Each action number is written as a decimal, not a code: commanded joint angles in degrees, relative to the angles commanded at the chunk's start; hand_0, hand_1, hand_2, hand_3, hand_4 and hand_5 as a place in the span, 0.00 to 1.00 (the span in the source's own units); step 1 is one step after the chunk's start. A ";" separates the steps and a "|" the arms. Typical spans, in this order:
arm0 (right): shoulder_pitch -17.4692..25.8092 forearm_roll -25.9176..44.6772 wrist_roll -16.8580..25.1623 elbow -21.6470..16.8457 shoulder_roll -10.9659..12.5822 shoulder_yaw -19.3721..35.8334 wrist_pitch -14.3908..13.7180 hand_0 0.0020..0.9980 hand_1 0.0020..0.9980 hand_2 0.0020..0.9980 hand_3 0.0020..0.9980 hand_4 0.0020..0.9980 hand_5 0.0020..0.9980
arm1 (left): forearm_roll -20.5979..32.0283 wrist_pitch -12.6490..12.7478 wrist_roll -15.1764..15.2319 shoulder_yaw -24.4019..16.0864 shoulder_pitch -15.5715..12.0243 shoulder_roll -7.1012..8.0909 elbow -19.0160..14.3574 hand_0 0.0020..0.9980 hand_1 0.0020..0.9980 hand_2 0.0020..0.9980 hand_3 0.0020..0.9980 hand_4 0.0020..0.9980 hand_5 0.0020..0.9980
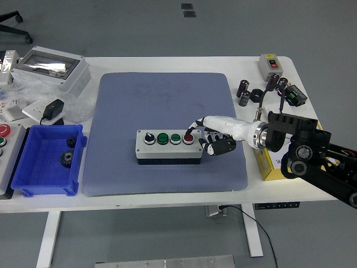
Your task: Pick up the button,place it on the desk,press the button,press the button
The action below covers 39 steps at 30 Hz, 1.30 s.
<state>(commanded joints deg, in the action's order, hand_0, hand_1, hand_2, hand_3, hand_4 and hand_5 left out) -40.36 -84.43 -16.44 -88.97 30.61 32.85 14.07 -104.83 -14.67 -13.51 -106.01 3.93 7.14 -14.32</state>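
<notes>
A grey button box (168,146) with a black knob, two green buttons and a red button (188,138) sits on the blue-grey mat (162,106). My right hand (215,137) reaches in from the right. Its index finger is stretched out with the tip on the red button; the other fingers are curled beside the box's right end. It grasps nothing. The left arm is out of view.
A blue bin (47,162) with black gears stands at the left. A grey enclosure (50,70) and a black adapter (53,109) lie at the back left. A yellow box (273,162), black cylinders (245,92) and a small switch box (271,65) are at the right.
</notes>
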 joint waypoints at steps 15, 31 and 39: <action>0.93 -1.99 0.23 3.67 -1.67 -3.34 -3.00 0.00 0.12 0.21 0.78 0.23 0.01 | -0.12 -0.16 0.72 -0.07 -0.08 0.03 0.19 0.68 0.56 0.51 0.56 0.25 0.00; 14.17 5.64 17.85 -0.23 -6.76 18.15 -14.71 0.00 0.12 0.21 0.77 0.23 0.01 | -0.24 1.03 1.26 0.48 -0.53 -0.60 0.70 0.68 0.56 0.51 0.56 0.25 0.00; 25.00 10.56 30.75 4.69 -13.85 28.24 -30.15 0.18 0.39 0.54 0.77 0.47 0.18 | -2.05 4.53 1.27 0.69 -0.67 -1.49 1.49 0.68 0.56 0.50 0.56 0.24 0.00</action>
<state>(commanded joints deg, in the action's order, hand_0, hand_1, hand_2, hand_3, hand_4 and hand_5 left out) -15.35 -73.87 14.31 -84.27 16.76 61.09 -16.09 -106.89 -10.14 -12.23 -105.32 3.26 5.65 -12.83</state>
